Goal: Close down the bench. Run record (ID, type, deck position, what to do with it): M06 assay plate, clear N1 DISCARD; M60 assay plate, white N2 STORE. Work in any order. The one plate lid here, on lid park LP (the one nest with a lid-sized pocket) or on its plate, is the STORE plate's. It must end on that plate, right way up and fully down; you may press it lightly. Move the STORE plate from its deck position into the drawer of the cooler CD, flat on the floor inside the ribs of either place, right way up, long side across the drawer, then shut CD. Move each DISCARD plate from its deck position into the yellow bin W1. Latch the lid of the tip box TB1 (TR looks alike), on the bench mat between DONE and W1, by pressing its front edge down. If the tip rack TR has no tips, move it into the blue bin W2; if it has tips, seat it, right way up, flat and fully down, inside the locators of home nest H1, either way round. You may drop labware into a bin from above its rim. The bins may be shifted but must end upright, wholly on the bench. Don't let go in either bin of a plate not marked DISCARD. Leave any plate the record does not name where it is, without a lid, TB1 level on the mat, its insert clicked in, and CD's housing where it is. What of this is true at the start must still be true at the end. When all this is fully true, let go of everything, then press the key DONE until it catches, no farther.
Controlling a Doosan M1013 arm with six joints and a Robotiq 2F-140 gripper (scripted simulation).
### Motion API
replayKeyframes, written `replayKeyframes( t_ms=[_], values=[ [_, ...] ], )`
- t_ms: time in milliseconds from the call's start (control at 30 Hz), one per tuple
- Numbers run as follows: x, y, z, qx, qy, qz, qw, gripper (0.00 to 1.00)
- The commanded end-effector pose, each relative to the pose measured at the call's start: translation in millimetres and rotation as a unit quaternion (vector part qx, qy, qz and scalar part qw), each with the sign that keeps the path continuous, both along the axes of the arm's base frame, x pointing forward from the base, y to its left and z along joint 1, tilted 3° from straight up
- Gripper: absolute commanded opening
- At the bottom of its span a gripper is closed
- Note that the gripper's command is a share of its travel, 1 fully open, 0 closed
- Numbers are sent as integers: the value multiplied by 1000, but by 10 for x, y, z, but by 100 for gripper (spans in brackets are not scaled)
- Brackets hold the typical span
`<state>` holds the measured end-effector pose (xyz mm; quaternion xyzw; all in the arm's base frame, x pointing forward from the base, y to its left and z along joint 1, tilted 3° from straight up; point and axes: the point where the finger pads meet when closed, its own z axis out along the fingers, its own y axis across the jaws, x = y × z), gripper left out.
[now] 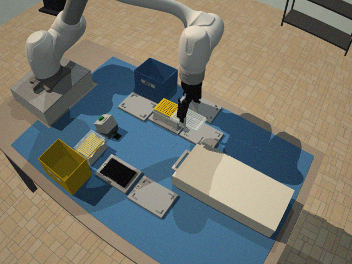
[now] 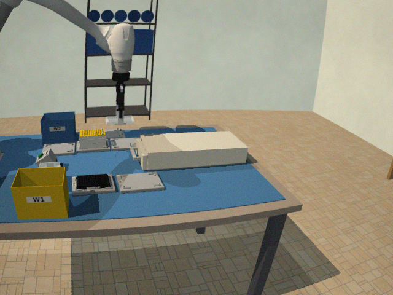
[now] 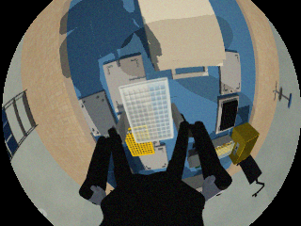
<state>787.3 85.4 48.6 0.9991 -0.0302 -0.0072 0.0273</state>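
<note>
My gripper is shut on a clear assay plate with a fine grid of wells. It holds the plate level, well above the back nests, just right of the tip rack TR with its yellow top. In the side view the plate hangs high over the bench under the gripper. In the wrist view the plate lies between the fingers. The yellow bin W1 stands at the front left. The cooler CD looks shut. Tip box TB1 sits beside W1.
The blue bin W2 stands behind TR. The DONE key sits between TB1 and the back nests. A black plate sits on a front nest, with a bare nest to its right. A shelf rack stands behind the bench.
</note>
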Motion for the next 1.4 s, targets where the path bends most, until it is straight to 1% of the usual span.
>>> replayKeyframes(
  t_ms=[0, 800, 867, 1367],
  values=[
    [-37, -46, 5, 0, 0, 0, 1000, 0],
    [-401, -505, 36, 0, 0, 0, 1000, 0],
    [-401, -505, 36, 0, 0, 0, 1000, 0],
    [-649, -818, 56, 0, 0, 0, 1000, 0]
  ],
)
